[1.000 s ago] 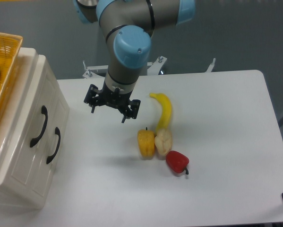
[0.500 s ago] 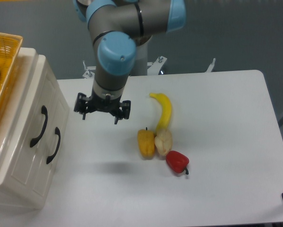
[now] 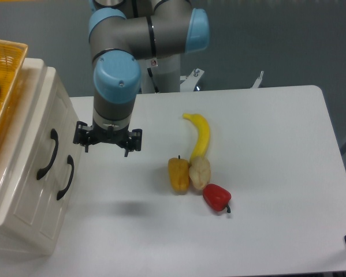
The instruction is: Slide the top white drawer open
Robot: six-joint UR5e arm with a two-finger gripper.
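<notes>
Top white drawer [image 3: 38, 151]: glossy cream-white plastic with a panelled front, the upper of 2 in a cabinet that stood at the table's left edge. It sat shut, its front flush with the cabinet face. 1 curved black handle [image 3: 48, 154] ran along the front, seen foreshortened from above and to the right.

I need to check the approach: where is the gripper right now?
The gripper hangs open above the table's left part, just right of the top white drawer, clear of its black handle.
</notes>
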